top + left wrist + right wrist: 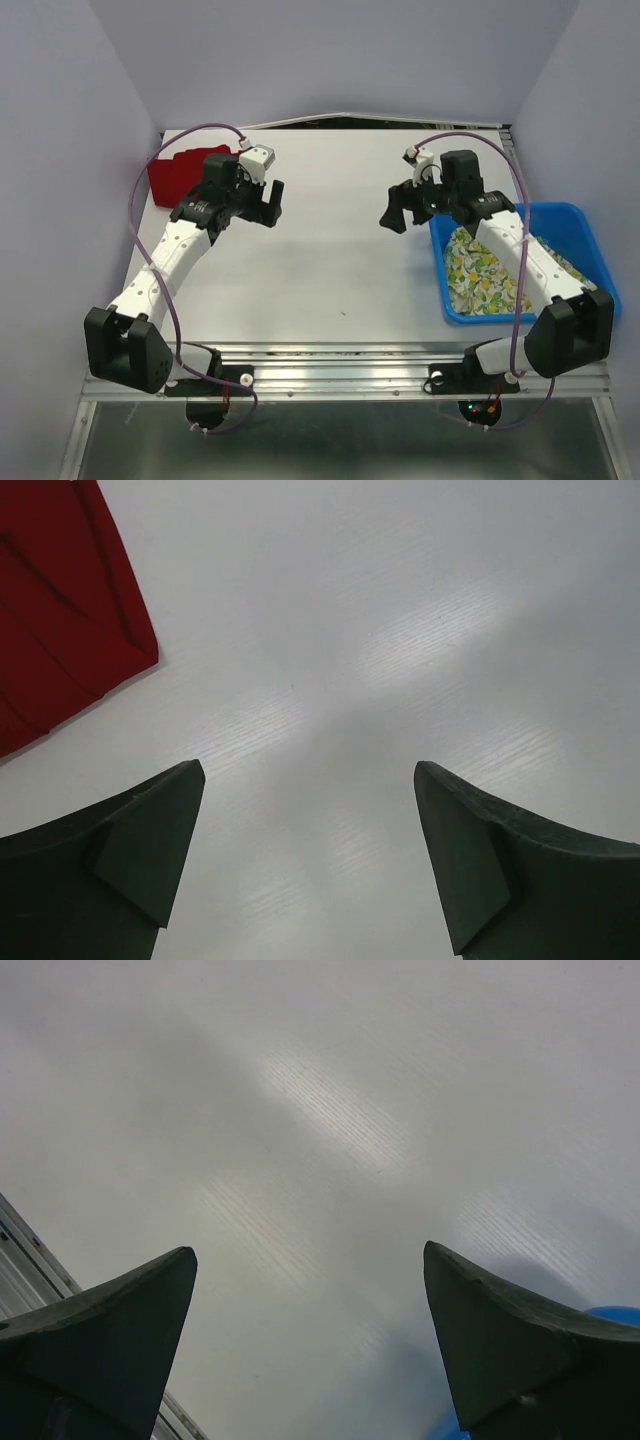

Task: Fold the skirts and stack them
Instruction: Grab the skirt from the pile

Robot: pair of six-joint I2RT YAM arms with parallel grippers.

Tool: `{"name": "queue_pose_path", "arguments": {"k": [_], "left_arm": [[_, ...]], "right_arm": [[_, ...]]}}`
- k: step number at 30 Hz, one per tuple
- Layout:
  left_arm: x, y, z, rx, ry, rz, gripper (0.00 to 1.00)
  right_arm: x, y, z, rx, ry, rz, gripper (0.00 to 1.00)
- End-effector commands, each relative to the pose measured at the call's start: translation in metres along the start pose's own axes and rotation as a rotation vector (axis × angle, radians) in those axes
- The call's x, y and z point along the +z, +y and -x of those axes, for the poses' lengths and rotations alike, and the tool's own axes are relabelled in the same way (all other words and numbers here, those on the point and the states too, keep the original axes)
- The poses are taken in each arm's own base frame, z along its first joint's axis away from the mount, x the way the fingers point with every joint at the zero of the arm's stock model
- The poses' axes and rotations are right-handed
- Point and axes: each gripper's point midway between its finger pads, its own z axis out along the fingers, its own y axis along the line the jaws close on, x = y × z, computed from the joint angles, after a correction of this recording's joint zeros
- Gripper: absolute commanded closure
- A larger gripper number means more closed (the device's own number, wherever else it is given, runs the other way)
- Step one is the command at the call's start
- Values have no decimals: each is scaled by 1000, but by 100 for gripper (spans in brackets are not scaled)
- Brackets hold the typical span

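Both tools are seen wide open and holding nothing. The left gripper (pixel 268 212) hangs over bare table (pixel 330 270) just right of the red skirt (pixel 185 172). The right gripper (pixel 400 215) hangs over bare table just left of the blue bin (pixel 585 225). The red skirt lies flat at the far left corner, apparently folded, with part of it hidden behind the left arm. The lemon skirt (pixel 480 275) lies crumpled inside the bin on the right, partly under the right forearm.

The main risk is judged to lie in the pick from the bin. The cloth is bunched, so several layers could be pinched at once and the skirt would then come out twisted, not by an edge. The bin wall could be struck by a finger on the way down, or the light bin could be dragged or tipped if cloth snags on its rim. A shallow pinch could also slip, and the skirt would be dropped half over the rim.

A second risk sits on the left: the red skirt's near edge lies close to the left fingers and could be caught in a sweep, so that its fold would be undone. If both arms are brought to the middle for folding, a collision between them is possible
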Motion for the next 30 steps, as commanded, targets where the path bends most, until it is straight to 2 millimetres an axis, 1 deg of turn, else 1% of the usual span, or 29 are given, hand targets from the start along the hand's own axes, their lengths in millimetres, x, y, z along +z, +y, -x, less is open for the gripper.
{"name": "queue_pose_path", "arguments": {"k": [1,3,5,6,7,8,9,10,11,12,13,14,15,16,17,18,19,21,22,25,26,27,28,29,30], "left_arm": [[-11,-1,11,22,-45,3,1],[-11,-2,11,26,-43,-1,1],[-8,0,10,32,-33,3,2],[-8,1,11,34,-34,10,1],[-9,3,15,36,-41,18,2],[-8,3,18,49,-44,19,1],[-9,4,21,53,-50,19,1],[-10,7,30,58,-66,33,1],[-10,8,34,63,-73,42,1],[-11,10,38,67,-80,46,1],[-13,11,45,71,-96,55,1],[-14,12,49,73,-107,55,2],[-14,12,52,78,-113,53,2],[-15,11,54,80,-120,48,1],[-15,11,58,81,-125,46,1],[-15,11,59,81,-125,46,1],[-15,11,61,81,-128,42,1],[-11,10,59,78,-116,34,1],[-8,10,59,75,-110,30,1],[-5,8,56,69,-99,8,1],[-3,8,54,58,-94,5,1],[-1,7,51,50,-91,-7,1],[1,7,48,45,-84,-15,2],[2,6,47,39,-83,-17,2],[3,7,45,32,-79,-19,2]], "right_arm": [[-13,6,14,-40,-60,6,0],[-16,8,17,-46,-68,9,0],[-22,4,23,-40,-79,-2,0],[-23,4,25,-46,-82,-4,0],[-26,-1,27,-51,-86,-17,0],[-30,-4,24,-56,-67,-25,0],[-40,-14,33,-51,-83,-60,0],[-46,-23,30,-33,-61,-96,0],[-54,-31,32,-40,-61,-119,0],[-71,-47,44,-33,-85,-170,0],[-80,-52,38,-16,-57,-192,0],[-89,-58,38,-41,-45,-217,0],[-105,-72,41,-40,-40,-291,0],[-114,-79,38,-43,-20,-327,0],[-123,-83,23,-40,45,-348,0],[-132,-89,16,-21,78,-369,0],[-152,-102,2,35,123,-418,0],[-167,-122,-21,45,218,-451,0],[-184,-132,-40,76,273,-469,0],[-193,-148,-76,166,394,-455,0],[-195,-147,-95,205,450,-430,0],[-190,-149,-109,238,485,-404,0],[-186,-149,-116,243,503,-380,0],[-181,-146,-123,254,513,-356,0],[-174,-142,-136,280,529,-322,0]]}}
